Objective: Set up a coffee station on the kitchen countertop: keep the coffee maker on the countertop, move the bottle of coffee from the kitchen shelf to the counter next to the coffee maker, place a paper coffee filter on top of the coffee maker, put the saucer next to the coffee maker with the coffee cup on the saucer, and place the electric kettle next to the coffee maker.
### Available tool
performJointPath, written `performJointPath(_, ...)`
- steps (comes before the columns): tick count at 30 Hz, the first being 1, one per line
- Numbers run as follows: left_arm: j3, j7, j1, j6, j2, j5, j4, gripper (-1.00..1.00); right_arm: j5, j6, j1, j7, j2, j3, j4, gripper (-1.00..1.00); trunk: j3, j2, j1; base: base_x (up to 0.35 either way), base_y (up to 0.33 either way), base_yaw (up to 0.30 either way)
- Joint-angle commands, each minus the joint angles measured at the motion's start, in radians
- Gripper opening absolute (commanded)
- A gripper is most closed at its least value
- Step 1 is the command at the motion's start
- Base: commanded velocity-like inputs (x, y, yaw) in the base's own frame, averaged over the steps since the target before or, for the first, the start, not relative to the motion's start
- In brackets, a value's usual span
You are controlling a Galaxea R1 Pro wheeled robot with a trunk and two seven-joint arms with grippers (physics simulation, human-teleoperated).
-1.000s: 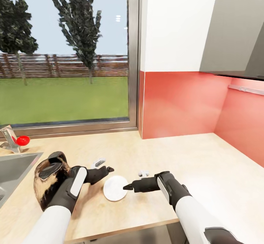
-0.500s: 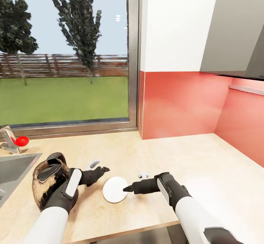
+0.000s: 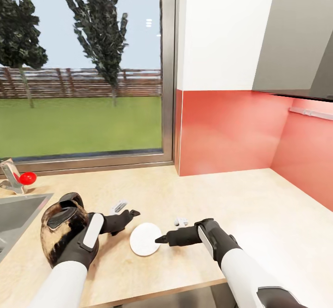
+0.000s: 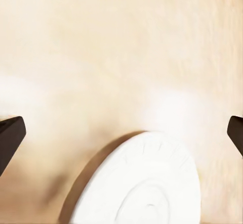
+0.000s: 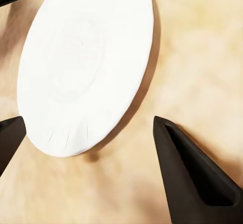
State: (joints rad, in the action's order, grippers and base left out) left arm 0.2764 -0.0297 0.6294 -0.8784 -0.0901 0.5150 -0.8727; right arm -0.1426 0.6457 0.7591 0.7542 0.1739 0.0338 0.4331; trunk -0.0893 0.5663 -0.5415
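The small white saucer lies flat on the tan countertop near its front edge. My left gripper is open just left of it and holds nothing; the left wrist view looks down at the saucer between widely spread fingertips. My right gripper is open at the saucer's right rim, and its fingers reach toward the saucer. The dark smoky electric kettle stands upright beside my left forearm.
A steel sink is set into the counter at the left, with a faucet and red knob behind it. A window and a red backsplash line the back, and a grey hood hangs at the upper right.
My left gripper has drawn back a little to the left, away from the saucer, and the kettle beside the forearm shifted slightly with it. The right gripper and saucer have barely moved.
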Motion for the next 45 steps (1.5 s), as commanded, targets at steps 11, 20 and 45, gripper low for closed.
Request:
performJointPath(11,-0.001,-0.004,-0.003,-0.007,-0.007,0.022,0.000,1.00,-0.018,0.005,0.000,0.006,0.001,0.001,0.001,1.00,-0.002,0.002,-0.001,0.000,0.000,0.000)
performJointPath(20,-0.002,-0.004,-0.007,-0.009,-0.022,0.023,-0.001,1.00,-0.017,0.005,0.000,0.006,0.001,0.001,0.001,1.00,-0.002,0.002,-0.001,0.000,0.000,0.000)
performJointPath(45,-0.007,-0.004,-0.038,-0.016,-0.045,0.109,-0.003,1.00,-0.018,0.005,0.000,0.006,0.001,0.002,-0.033,1.00,-0.002,0.002,-0.001,0.000,0.000,0.000)
